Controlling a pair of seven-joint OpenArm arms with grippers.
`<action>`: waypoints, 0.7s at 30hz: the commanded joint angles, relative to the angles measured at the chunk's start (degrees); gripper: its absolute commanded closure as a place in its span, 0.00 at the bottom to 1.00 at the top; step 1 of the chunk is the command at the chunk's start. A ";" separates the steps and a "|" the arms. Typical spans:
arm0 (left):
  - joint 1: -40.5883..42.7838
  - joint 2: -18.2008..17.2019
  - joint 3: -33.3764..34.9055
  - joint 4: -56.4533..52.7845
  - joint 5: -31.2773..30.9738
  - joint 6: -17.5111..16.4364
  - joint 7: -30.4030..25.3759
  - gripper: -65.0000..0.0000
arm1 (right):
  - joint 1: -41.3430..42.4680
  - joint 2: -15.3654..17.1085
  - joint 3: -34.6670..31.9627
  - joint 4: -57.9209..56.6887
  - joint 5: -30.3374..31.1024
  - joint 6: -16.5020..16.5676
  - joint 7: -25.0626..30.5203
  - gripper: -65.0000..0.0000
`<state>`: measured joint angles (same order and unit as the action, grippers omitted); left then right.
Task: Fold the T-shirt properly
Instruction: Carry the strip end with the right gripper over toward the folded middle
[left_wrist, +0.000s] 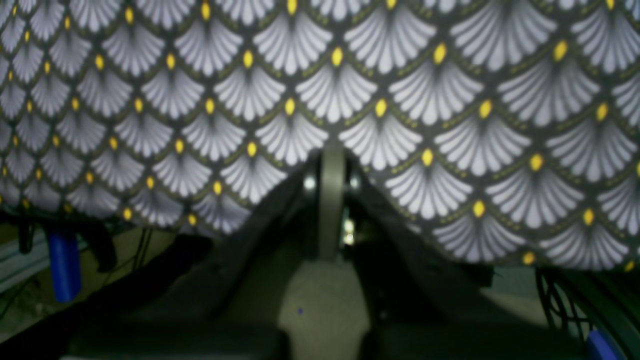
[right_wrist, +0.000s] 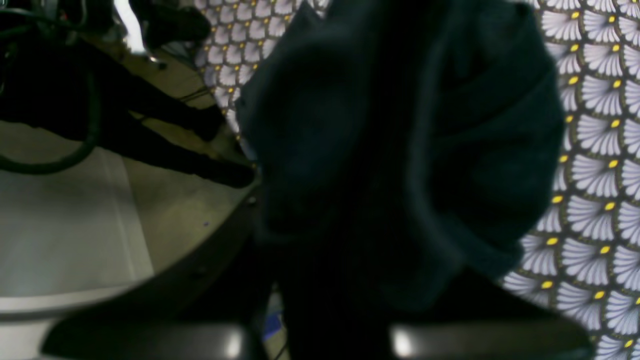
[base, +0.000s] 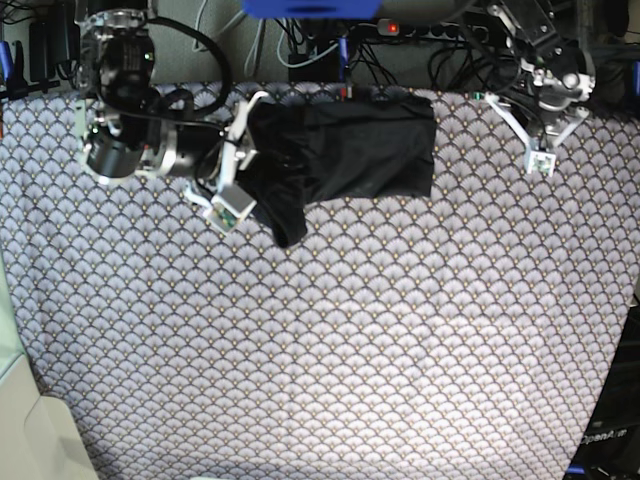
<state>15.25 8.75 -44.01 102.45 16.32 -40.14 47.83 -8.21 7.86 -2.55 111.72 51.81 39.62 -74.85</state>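
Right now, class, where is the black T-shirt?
In the base view the T-shirt lies at the far edge of the scallop-patterned cloth, near the centre, its left end at the right gripper.

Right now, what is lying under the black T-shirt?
The T-shirt lies on the scallop-patterned cloth, which shows all around it. The right gripper holds its edge. Whatever is directly beneath the fabric is covered and cannot be seen.

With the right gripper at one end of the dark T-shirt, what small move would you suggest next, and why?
I would probably have the right gripper draw its end of the T-shirt across toward the far end. The garment lies bunched at the far edge of the patterned cloth, one flap trailing toward the camera, and the right gripper seems shut on the fabric. The left gripper stands shut and apart from it.
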 joint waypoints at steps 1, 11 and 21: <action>-0.26 -0.18 0.01 0.89 -0.45 0.14 -0.58 1.00 | 1.04 -0.60 -0.49 0.32 1.95 0.38 1.49 1.00; -0.26 -0.18 0.01 1.24 -0.62 0.14 -0.58 1.00 | 3.77 -0.96 -14.38 -1.96 1.86 0.38 7.99 1.00; -0.26 -0.09 0.01 1.33 -0.71 0.14 -0.58 1.00 | 9.66 -1.48 -21.23 -12.07 1.95 0.38 11.24 1.00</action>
<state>15.20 8.78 -44.03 102.52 16.05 -40.14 47.81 0.43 6.72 -23.99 98.78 51.92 39.62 -65.34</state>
